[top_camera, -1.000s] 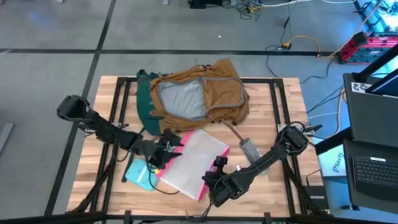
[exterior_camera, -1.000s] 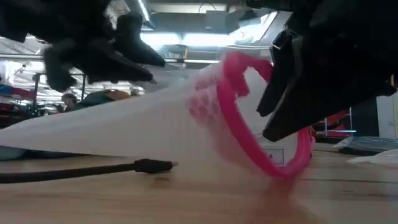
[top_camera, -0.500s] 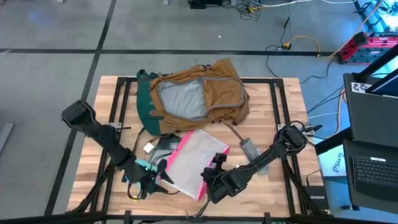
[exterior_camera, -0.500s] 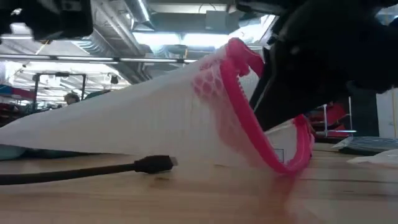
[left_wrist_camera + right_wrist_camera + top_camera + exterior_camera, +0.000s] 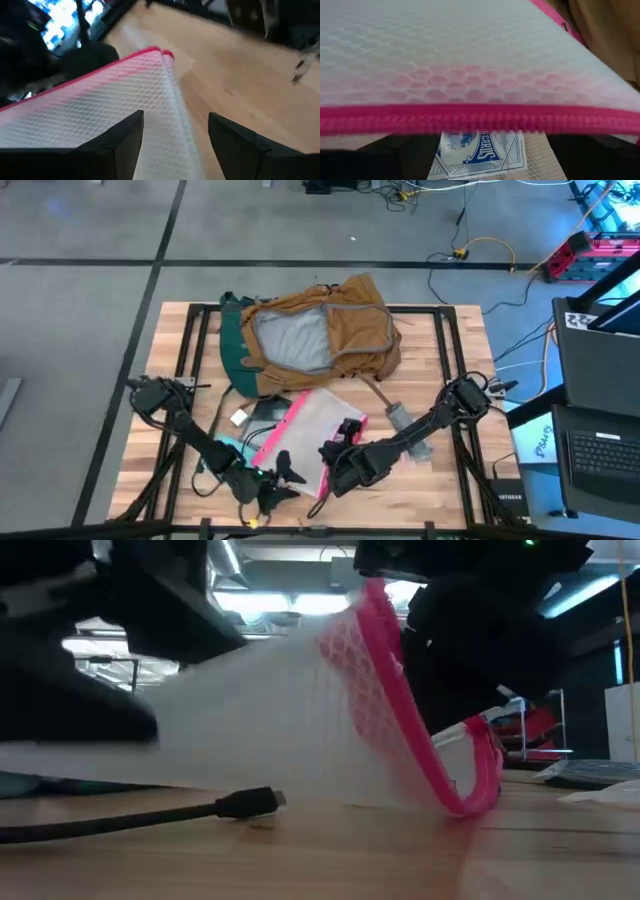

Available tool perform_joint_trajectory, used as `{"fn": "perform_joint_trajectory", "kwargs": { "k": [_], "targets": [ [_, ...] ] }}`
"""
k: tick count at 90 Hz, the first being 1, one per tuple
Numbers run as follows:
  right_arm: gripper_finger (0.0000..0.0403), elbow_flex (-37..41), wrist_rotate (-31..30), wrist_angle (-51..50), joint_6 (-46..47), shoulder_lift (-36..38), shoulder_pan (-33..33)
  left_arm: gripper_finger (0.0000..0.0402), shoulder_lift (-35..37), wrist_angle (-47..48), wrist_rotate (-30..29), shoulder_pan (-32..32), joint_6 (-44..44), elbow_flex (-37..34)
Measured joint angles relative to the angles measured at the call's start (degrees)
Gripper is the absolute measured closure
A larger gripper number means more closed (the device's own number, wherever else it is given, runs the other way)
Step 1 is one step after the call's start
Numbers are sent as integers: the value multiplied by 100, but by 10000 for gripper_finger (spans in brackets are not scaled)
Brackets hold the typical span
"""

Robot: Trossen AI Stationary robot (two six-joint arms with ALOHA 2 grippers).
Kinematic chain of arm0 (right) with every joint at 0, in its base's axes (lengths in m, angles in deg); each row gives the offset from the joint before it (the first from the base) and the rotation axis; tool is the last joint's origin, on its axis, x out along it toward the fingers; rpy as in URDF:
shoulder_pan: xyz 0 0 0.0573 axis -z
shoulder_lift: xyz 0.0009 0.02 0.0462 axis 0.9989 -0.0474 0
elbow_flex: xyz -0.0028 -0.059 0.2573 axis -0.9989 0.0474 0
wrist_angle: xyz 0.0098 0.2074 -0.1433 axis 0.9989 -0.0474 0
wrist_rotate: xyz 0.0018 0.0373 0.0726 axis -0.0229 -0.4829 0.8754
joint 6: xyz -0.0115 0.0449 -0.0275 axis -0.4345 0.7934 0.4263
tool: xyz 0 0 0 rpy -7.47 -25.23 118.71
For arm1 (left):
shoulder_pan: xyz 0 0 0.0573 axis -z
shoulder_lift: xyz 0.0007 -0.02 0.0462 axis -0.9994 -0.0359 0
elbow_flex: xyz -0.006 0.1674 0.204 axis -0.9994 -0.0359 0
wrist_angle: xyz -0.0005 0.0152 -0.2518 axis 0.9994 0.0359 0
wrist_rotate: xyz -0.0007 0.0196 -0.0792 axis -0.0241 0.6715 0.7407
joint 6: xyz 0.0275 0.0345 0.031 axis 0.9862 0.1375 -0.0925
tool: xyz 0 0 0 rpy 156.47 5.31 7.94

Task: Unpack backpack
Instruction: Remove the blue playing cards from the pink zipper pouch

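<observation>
The tan backpack (image 5: 320,335) lies open at the table's far middle, grey lining up, no gripper on it. Nearer lies a clear pink-edged pouch (image 5: 305,435), one side raised. My right gripper (image 5: 335,465) is open at its near right edge. My left gripper (image 5: 275,483) is open at the pouch's near corner (image 5: 162,55), which sits just ahead of the gap between its fingers (image 5: 125,145); whether they touch it I cannot tell. A blue card box (image 5: 480,152) shows through the pouch. My right gripper has its spread fingers under the pouch's pink zip edge (image 5: 480,120), coming from the table's near right side; the pouch itself hides the fingers. That edge (image 5: 375,610) is lifted high, while the pouch slopes down to the table on its far left side and the pink edge (image 5: 465,802) sags to the wood.
A black cable with a plug (image 5: 245,805) lies on the wood near the front. A teal item (image 5: 230,448) and a dark flat thing (image 5: 262,412) lie left of the pouch, and a grey flat piece (image 5: 405,420) to its right. Black rails (image 5: 455,360) frame the table.
My left gripper has left the pouch's far left side and swung toward the table's near edge, then right, ending at the pouch's near corner. My right gripper has raised the pink edge higher, so the pouch stands steeper, its far left side staying on the table.
</observation>
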State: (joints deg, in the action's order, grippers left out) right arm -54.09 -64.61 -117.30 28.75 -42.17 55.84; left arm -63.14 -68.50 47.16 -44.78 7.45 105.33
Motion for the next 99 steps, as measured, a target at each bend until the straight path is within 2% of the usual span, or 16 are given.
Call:
{"fn": "perform_joint_trajectory", "kwargs": {
  "k": [27, 39, 44, 65, 80, 99],
  "targets": [
    [72, 0, 0, 11, -288, 0, -50, 248, -186, 588, -346, -182, -588, 337],
    [72, 0, -2, 9, -446, 0, -122, 360, -174, 736, -372, -87, -536, 348],
    [72, 0, 0, 9, -455, 0, -131, 387, -148, 937, -430, -65, -608, 358],
    [72, -2, 78, 9, -459, 0, -244, 401, 177, 2523, -598, 57, -1086, 361],
    [72, -4, 144, 153, -453, 0, -315, 401, 541, 3483, -538, 296, -875, 327],
    [72, -5, 188, 840, -220, -10, -255, 401, 870, 3577, -452, 473, -725, 196]
  ]
}}
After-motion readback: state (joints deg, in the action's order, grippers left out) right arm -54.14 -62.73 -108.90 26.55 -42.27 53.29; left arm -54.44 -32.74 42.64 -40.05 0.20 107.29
